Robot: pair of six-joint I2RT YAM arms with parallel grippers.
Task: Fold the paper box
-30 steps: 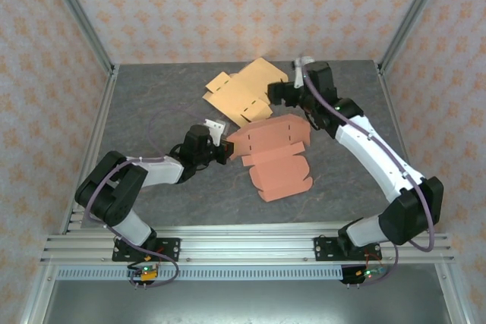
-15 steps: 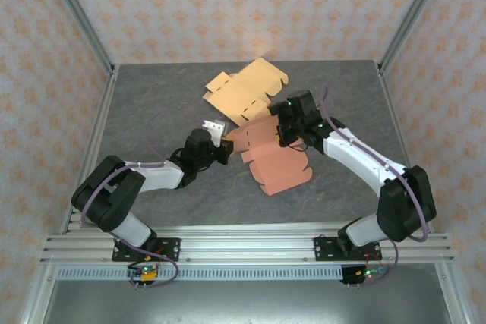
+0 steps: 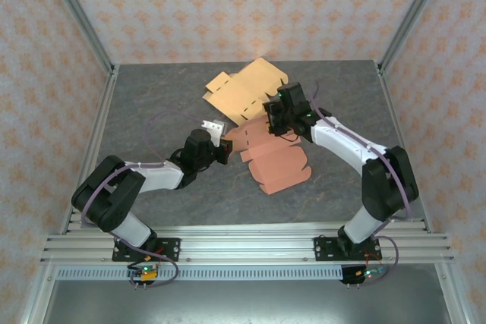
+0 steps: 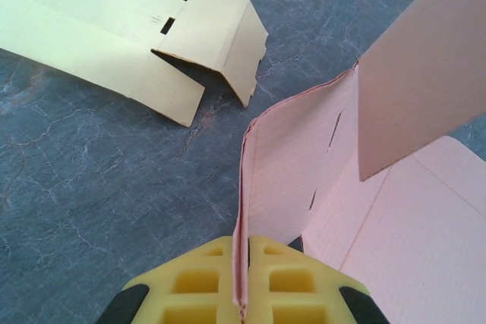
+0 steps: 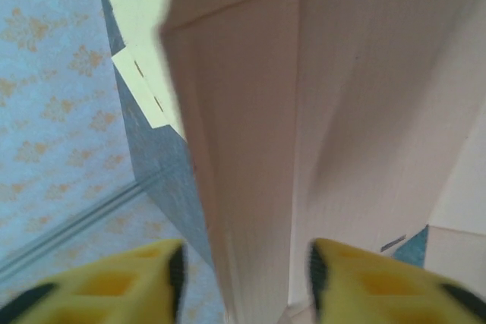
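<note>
Paper box (image 3: 279, 166) lies half-flat, one flap pinched by left pincer (image 4: 241, 282).

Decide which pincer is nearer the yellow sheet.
Right. The right pincer sits at the yellow sheet's near edge. The left pincer is further off, clamped on the pink box's left flap.

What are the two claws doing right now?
Left gripper: closed on the pink box flap.
Right gripper: open around a raised box panel.
</note>
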